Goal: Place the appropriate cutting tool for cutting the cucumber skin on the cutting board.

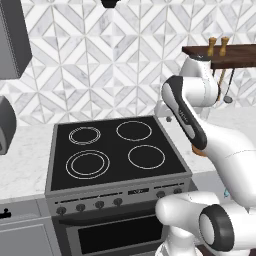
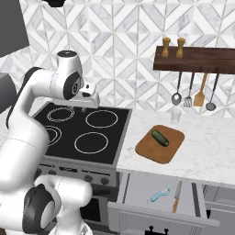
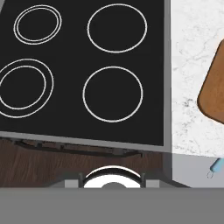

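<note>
My hand (image 2: 83, 109) hangs over the stove (image 2: 85, 131); its spread I cannot tell. The peeler (image 2: 159, 195) lies in the open drawer (image 2: 160, 202), near the cutting board (image 2: 151, 151) carrying the cucumber (image 2: 160, 137) ready for peeling.

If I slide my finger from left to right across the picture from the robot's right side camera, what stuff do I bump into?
Robot arm → stove → cutting board with the cucumber on it → orange spatula hanging under the wall shelf. Lower down, the open drawer holds the blue peeler.
</note>
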